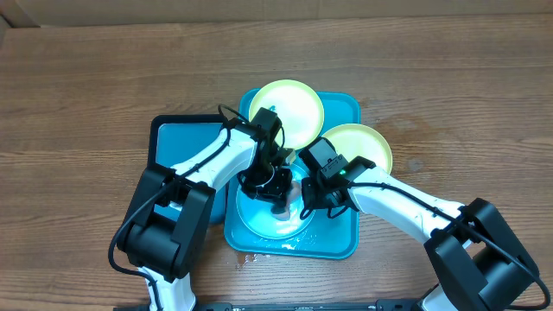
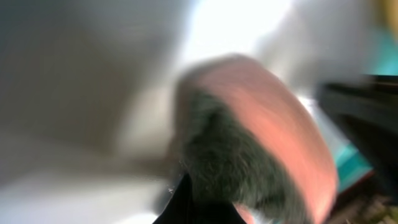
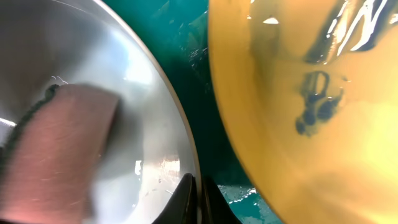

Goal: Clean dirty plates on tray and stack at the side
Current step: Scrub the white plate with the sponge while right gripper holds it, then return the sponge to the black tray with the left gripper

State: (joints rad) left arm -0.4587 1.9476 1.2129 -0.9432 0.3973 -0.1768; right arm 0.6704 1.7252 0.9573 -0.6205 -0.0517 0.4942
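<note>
The light blue plate (image 1: 259, 223) lies at the front of the turquoise tray (image 1: 344, 111). My left gripper (image 1: 270, 183) is over it, shut on a pink sponge with a dark scrub side (image 2: 273, 124); the left wrist view is blurred. My right gripper (image 3: 198, 194) is shut on the plate's rim (image 3: 177, 124); in the overhead view it (image 1: 311, 197) sits at the plate's right edge. The sponge (image 3: 56, 149) rests on the plate's pale centre. Two yellow-green plates lie on the tray, one at the back (image 1: 289, 105), one at the right (image 1: 367, 142). The back one has a dark teal smear (image 3: 317, 102).
A smaller dark-rimmed blue tray (image 1: 173, 142) lies left of the turquoise tray, partly under my left arm. Water drops show on the turquoise tray's floor (image 3: 186, 56) and at its front edge. Wooden table (image 1: 86, 95) surrounds both trays.
</note>
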